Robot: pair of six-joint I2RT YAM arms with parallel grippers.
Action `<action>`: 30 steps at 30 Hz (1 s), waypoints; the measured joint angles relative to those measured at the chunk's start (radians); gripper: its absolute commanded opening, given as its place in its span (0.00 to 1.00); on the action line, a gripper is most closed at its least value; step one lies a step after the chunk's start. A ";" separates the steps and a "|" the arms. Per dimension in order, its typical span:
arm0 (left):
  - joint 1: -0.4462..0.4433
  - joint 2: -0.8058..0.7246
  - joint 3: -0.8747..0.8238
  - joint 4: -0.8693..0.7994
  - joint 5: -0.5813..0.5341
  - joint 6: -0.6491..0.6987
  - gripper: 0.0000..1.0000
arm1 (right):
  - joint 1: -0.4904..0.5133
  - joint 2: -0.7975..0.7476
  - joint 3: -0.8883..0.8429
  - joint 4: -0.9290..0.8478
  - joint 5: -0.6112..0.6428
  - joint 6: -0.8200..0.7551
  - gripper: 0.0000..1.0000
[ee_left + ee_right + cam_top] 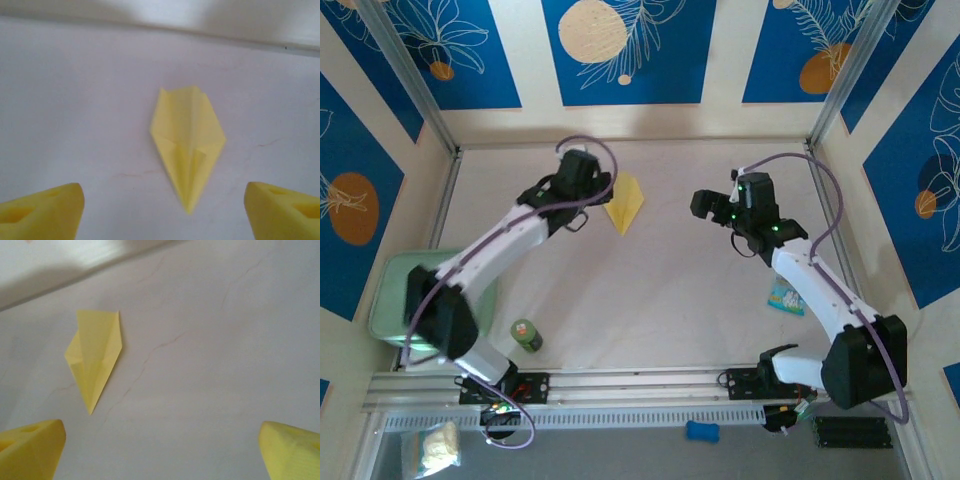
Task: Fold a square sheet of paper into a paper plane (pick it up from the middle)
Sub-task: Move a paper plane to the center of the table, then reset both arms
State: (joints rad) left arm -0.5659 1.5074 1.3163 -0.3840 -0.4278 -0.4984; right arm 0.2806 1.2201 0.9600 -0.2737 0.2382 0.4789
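Note:
The square sheet of paper lies on the table folded into a pale-yellow paper plane [624,203], kite-shaped with a centre crease and its sharp tip toward the arms. My left gripper [600,186] hovers just left of it, apart from the paper. In the left wrist view the plane [189,145] lies flat ahead of the open left gripper [165,212], with nothing between the yellow fingertips [50,210]. My right gripper [712,206] stands open to the plane's right. In the right wrist view the plane [95,355] is off to the left of that gripper [162,452], over bare table.
A green bin [390,300] sits at the left edge, with a small green bottle [526,335] near the left arm's base. A blue-green packet [786,297] lies beside the right arm. Raised walls [630,122] ring the table.

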 measured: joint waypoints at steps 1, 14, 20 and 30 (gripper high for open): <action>0.004 -0.067 -0.079 0.055 -0.029 0.029 0.98 | -0.004 -0.011 -0.001 0.002 0.022 -0.014 0.99; 0.127 -0.438 -0.777 0.535 -0.232 0.318 0.99 | -0.145 -0.087 -0.302 0.202 0.208 -0.092 0.99; 0.245 -0.410 -0.903 0.697 -0.181 0.431 0.99 | -0.173 -0.080 -0.481 0.412 0.218 -0.148 0.99; 0.413 -0.201 -1.009 1.035 0.153 0.512 0.99 | -0.176 0.044 -0.577 0.726 0.168 -0.272 0.99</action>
State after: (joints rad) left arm -0.1532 1.3067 0.3077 0.6514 -0.2752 0.0139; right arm 0.1047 1.2644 0.3828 0.4522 0.4061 0.2073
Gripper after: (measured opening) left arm 0.991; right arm 0.990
